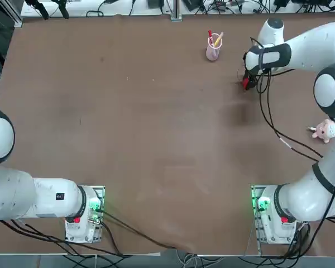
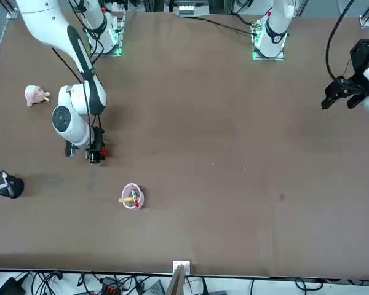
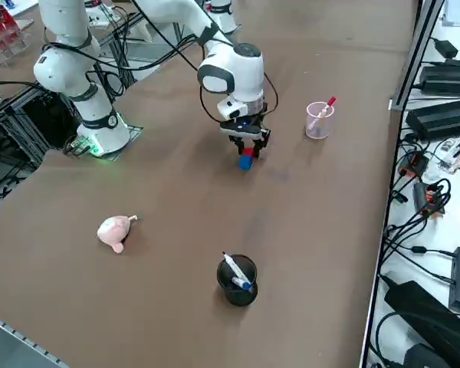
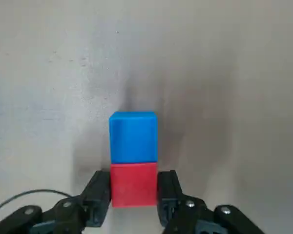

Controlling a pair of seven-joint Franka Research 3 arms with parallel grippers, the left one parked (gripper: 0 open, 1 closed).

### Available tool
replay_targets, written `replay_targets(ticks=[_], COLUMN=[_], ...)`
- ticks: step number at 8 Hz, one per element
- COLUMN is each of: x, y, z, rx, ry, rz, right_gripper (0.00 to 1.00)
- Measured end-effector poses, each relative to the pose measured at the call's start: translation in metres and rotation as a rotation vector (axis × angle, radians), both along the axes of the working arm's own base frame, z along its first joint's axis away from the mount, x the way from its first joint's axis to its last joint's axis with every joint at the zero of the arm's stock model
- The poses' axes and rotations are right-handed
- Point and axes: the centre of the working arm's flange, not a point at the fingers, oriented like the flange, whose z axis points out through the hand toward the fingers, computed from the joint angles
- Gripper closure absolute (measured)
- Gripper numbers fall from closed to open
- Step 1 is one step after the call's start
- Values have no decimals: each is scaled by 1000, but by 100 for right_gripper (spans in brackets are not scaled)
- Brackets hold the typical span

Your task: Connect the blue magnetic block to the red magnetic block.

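Right gripper [image 4: 134,195] pinches red magnetic block [image 4: 134,184], face-to-face with blue magnetic block [image 4: 133,136] at its 12 o'clock; magnets apparently joined.

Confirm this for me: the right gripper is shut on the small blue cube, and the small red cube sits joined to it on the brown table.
Not quite: the colours are swapped. In the right wrist view the right gripper is shut on the small red cube, and the small blue cube sits joined to it, face to face, beyond the fingertips. The right side view shows the joined pair at the brown table under the gripper.
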Motion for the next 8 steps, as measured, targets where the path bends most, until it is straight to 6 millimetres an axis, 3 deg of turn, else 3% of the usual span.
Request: replay_targets(ticks=[2, 3, 8], x=[6, 14, 68], y=[-2, -1, 17], z=[11, 24, 144], rx=[1, 1, 23], ry=[12, 23, 45], rz=[5, 8, 175], right_gripper=[11, 0, 0])
